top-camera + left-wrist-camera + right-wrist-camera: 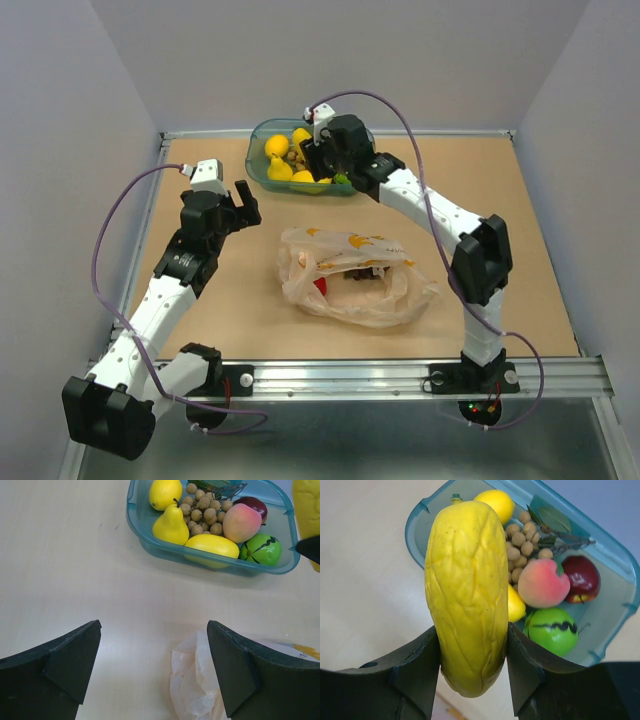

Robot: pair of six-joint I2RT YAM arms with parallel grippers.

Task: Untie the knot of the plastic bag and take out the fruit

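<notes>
The plastic bag point(350, 275) lies crumpled at the middle of the table point(520, 250), its mouth seemingly slack. No knot can be made out. A red fruit point(320, 286) and a dark bunch point(358, 275) show through the film, so the emptying looks unfinished. At the far edge, over the teal tub point(415, 525), the right gripper point(472, 650) has its jaws pressed against the sides of a long wrinkled yellow fruit point(467, 580), held upright, probably for dropping in. A peach point(542, 582), red apple point(582, 577), green apple point(552, 630), brown cluster point(525, 545) and lemon point(495, 502) crowd the tub's floor. The left gripper point(154, 645) hovers by the bag's left end with its jaws wide apart and empty, well placed to pin the film.
</notes>
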